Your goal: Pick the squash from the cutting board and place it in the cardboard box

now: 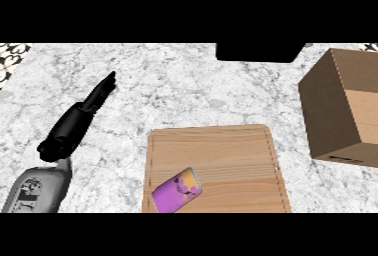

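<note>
A wooden cutting board (221, 150) lies on the marble counter at lower centre. On its near left corner rests a flat purple and orange object (178, 190) with dark spots, the only item on the board. The cardboard box (347, 107) stands at the right with its open top facing up. My left hand (83, 115) reaches in from the lower left with fingers straight, pointing toward the far side, left of the board and apart from it. It holds nothing. My right hand does not show.
A black object (258, 51) sits at the counter's far edge, between board and box. Patterned tiles (11, 57) show at the far left corner. Bare marble counter (184, 85) stretches beyond the board.
</note>
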Robot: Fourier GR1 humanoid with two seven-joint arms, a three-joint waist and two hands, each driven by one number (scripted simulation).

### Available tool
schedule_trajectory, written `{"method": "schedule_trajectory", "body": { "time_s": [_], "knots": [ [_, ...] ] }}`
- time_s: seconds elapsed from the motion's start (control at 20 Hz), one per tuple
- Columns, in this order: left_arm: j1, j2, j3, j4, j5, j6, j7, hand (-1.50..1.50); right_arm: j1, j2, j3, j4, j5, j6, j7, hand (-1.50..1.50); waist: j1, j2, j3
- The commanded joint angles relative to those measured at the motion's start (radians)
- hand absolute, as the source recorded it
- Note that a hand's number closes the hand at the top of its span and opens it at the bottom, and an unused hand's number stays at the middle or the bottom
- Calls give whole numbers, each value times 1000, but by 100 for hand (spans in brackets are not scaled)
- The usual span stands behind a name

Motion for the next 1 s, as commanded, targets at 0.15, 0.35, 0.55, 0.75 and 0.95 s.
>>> {"method": "schedule_trajectory", "body": {
  "time_s": [0.15,0.35,0.55,0.75,0.95],
  "knots": [
    [1,-8,-6,-22,1,-9,15,0,-168,-40,150,336,207,65,-206,150,16,1,1],
    [34,12,0,-13,4,-33,-26,0,-259,-26,227,503,330,59,-253,150,28,5,1],
    [-28,17,12,-30,8,-31,36,0,-296,-38,280,586,338,116,-454,-150,18,2,2],
    [6,11,13,3,-4,-20,-17,0,-333,-16,240,628,236,131,-585,-150,8,0,2],
    [-12,0,20,6,9,-16,1,0,-341,121,110,684,-45,274,-519,-150,-2,-2,4]
  ]
}}
